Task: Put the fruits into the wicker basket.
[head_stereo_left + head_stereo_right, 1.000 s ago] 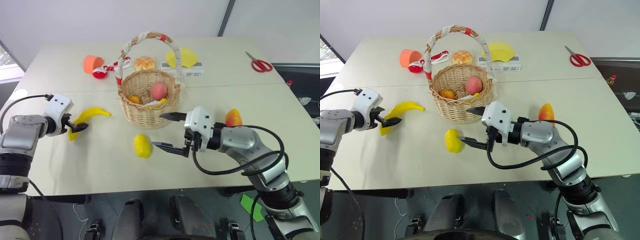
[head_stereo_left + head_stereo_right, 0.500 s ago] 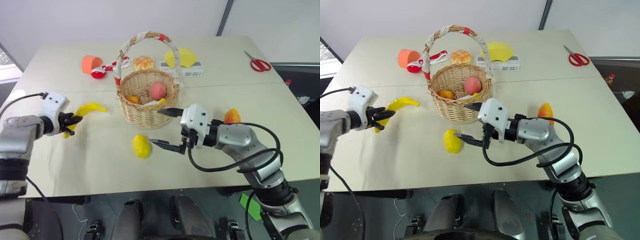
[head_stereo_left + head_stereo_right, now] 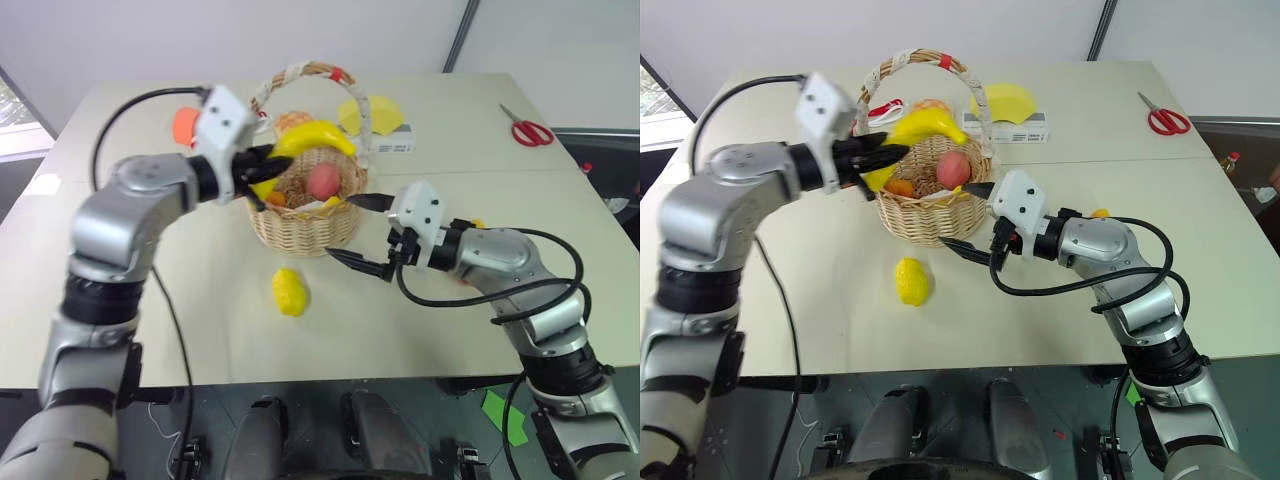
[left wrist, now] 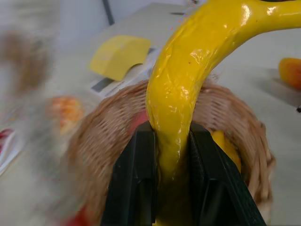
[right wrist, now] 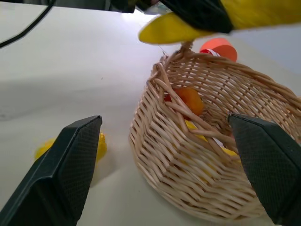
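My left gripper (image 3: 256, 172) is shut on the lower end of the curved yellow banana (image 3: 311, 138) and holds it in the air over the wicker basket (image 3: 300, 225), under the taped handle (image 3: 312, 69). The left wrist view shows the banana (image 4: 187, 70) pinched between both black fingers (image 4: 139, 181), with the basket below. A pinkish-red round fruit (image 3: 322, 182) and a small orange piece (image 3: 272, 198) lie in the basket. The lemon (image 3: 290, 292) rests on the table in front of the basket. My right gripper (image 3: 342, 228) stands open beside the basket, holding nothing. The mango (image 3: 1100, 212) is mostly hidden behind the right arm.
An orange cup (image 3: 182, 124) sits at the back left behind my left arm. A yellow wedge (image 3: 386, 108) lies on a white box (image 3: 392, 146) behind the basket, and a bread bun (image 3: 931, 103) peeks out behind the banana. Red scissors (image 3: 530, 130) lie at the far right.
My left gripper shut on the banana, lifted it off the table and swung it right and up to above the basket. The right gripper shifted slightly forward, still open.
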Robot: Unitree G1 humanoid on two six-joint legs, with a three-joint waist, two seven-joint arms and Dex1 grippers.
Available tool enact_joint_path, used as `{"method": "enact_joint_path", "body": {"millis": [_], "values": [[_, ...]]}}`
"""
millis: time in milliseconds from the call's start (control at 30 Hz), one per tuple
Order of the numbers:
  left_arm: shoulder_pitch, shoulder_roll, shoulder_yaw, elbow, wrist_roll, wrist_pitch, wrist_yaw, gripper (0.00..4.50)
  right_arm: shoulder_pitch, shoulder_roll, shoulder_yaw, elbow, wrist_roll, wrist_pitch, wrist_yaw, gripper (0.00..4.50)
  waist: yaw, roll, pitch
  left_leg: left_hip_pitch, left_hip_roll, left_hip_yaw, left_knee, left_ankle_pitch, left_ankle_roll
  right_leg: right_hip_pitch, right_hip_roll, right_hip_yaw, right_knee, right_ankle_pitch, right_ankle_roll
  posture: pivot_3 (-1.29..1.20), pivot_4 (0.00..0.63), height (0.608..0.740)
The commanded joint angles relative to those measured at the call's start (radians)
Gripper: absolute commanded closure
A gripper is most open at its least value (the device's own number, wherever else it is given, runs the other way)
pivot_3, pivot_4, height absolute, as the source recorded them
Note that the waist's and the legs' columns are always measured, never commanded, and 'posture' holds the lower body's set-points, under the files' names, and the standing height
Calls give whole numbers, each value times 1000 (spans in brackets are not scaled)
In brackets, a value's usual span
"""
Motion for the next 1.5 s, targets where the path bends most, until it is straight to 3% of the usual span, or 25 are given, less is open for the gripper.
{"method": "enact_joint_path", "body": {"millis": [33,67,333,367,500,600,767,1000,1100,1333,1500], "values": [[-33,2,-54,70,87,-65,-8,4158,13,0,-40,-50,-2,-10,-28,0,-7,0,0,0,0,0,0,0,0,0,0,0,0,0,0,0,150,740],[-38,0,-60,88,99,-83,-11,4158,18,1,-43,-57,-2,-6,-35,0,-9,0,0,1,0,0,-1,0,0,0,1,0,0,0,0,0,150,740],[-51,-58,54,109,45,-98,-7,316,78,-10,-65,-102,-3,10,-64,0,-16,0,0,3,1,0,1,0,0,2,1,0,1,0,0,0,150,740],[-51,-64,83,96,20,-90,-11,72,79,-11,-65,-100,-4,9,-64,0,-16,0,0,3,1,0,0,0,0,2,1,1,1,0,0,0,150,740],[-36,-39,184,20,-85,-59,-60,72,73,-13,-63,-87,-6,1,-58,0,-17,0,0,2,1,0,0,0,0,2,1,1,1,0,0,0,150,740],[61,84,221,-59,-108,-121,-190,72,65,-17,-59,-74,-6,-7,-44,0,-22,0,0,4,1,1,-1,0,0,2,1,2,1,0,0,0,150,740],[357,293,355,-169,-202,-70,-338,72,54,-18,-34,-83,26,29,-9,0,-26,1,0,6,3,3,-2,0,0,2,2,4,2,0,0,0,150,740],[644,321,489,-220,-251,-58,-339,72,83,54,76,-118,55,107,-15,0,-16,-1,0,5,4,3,-1,0,0,4,0,3,0,-1,0,0,150,740],[674,303,477,-261,-280,31,-257,72,89,57,105,-97,25,92,-14,0,-14,-1,0,5,4,2,-1,0,0,3,-1,3,0,-1,0,0,150,740],[597,68,490,-395,-519,457,107,72,99,46,104,-57,-12,62,-14,0,-15,-2,-1,6,3,2,0,0,0,4,-1,3,1,0,1,0,150,740],[540,-58,506,-425,-559,680,298,72,108,24,72,-48,-12,50,-1,0,-19,-2,-1,7,3,1,0,0,0,4,1,3,2,0,1,0,150,740]]}}
